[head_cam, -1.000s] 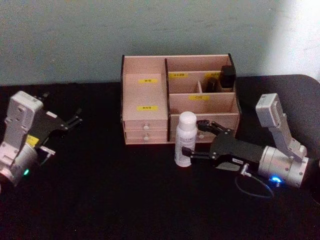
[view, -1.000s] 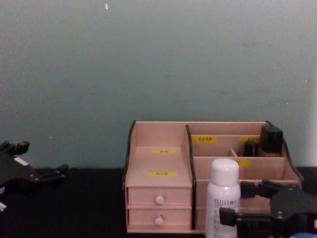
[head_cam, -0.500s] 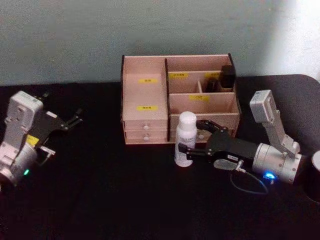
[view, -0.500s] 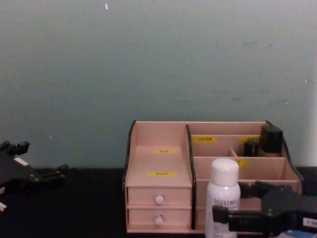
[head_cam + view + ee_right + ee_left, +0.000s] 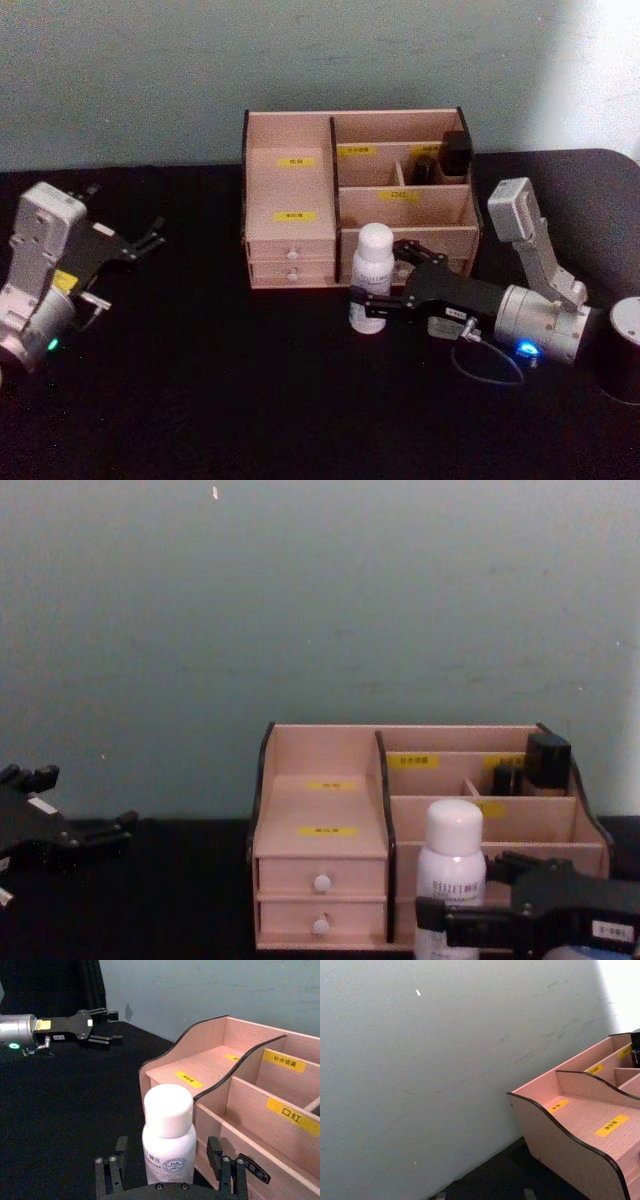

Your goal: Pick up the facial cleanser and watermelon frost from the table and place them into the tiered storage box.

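While the facial cleanser (image 5: 373, 268) stands at centre before the tiered storage box (image 5: 290, 190), the right claw (image 5: 379, 278) straddles it, apart (grasp pending); next it should close squarely. Left claw (image 5: 152, 235) idles spread, far left.

Storage box (image 5: 210, 1067) yellow labels (image 5: 285, 1059): 补水喷雾, 口红.

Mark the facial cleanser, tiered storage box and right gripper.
facial cleanser (image 5: 450, 875): chest view, labelled body.
tiered storage box (image 5: 290, 188): head view, left stepped panel.
right gripper (image 5: 376, 273): head view, midway between fingertips.
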